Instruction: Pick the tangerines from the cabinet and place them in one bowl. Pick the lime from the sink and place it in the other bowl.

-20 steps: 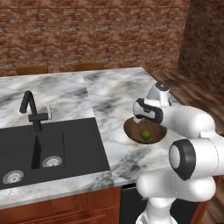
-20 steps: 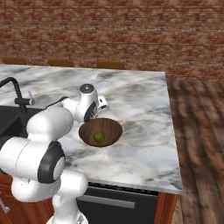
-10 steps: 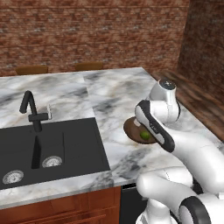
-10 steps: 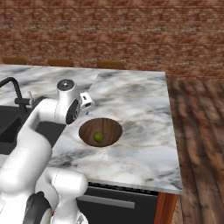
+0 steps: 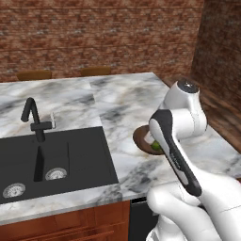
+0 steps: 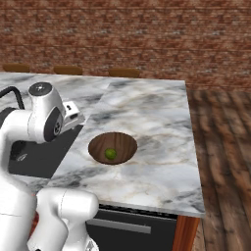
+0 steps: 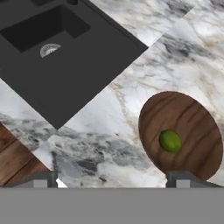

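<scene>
The lime [image 7: 169, 141] lies loose inside the other bowl [image 7: 188, 109], a dark brown wooden one on the marble counter. From the right base view the lime [image 6: 111, 154] sits near the middle of that bowl [image 6: 98, 142]. In the left base view my arm covers most of the bowl [image 5: 140, 136]. My gripper [image 7: 113, 181] hangs open and empty above the counter, between the bowl and the black sink [image 7: 65, 52], well clear of the lime. The tangerines, the cabinet and the one bowl are out of view.
The black faucet [image 5: 33, 120] stands at the sink's [image 5: 70, 155] back rim. The marble counter [image 6: 162, 122] ends at an edge right of the bowl, above a wooden floor [image 6: 225, 147]. A brick wall [image 5: 94, 37] runs behind.
The hand has lifted off the brown bowl and swung back toward the sink side. Its jaws have opened, and the lime stays in the bowl.
</scene>
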{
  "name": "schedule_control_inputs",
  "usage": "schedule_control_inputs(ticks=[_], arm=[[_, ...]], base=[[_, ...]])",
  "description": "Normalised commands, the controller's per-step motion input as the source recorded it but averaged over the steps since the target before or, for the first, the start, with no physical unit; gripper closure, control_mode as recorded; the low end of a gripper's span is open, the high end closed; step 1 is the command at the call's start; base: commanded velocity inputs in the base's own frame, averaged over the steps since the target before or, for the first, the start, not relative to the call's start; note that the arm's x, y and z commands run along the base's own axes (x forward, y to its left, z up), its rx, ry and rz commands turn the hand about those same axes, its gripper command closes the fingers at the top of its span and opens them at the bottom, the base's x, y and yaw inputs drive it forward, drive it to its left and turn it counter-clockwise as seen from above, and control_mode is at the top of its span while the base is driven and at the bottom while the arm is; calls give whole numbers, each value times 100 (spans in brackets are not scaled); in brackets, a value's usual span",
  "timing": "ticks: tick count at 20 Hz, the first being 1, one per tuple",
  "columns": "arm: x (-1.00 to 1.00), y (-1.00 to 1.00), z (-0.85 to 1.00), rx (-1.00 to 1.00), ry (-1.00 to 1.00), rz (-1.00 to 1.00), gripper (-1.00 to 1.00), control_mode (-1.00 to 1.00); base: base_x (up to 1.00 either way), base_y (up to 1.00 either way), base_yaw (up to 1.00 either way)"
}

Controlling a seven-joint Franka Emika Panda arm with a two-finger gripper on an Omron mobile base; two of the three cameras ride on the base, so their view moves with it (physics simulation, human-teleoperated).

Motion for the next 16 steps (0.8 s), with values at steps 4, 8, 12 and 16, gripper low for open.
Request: schedule_control_inputs(ticks=[4, 8, 12, 16], arm=[[-88, 31, 73, 0, 12, 8, -100, -100], [-96, 32, 56, 0, 10, 7, -100, -100], [-100, 32, 19, 0, 4, 7, -100, -100], [-96, 10, -24, 0, 0, 13, -100, -100]], base=[[0, 0, 0], [0, 0, 0], [0, 0, 0], [0, 0, 0]])
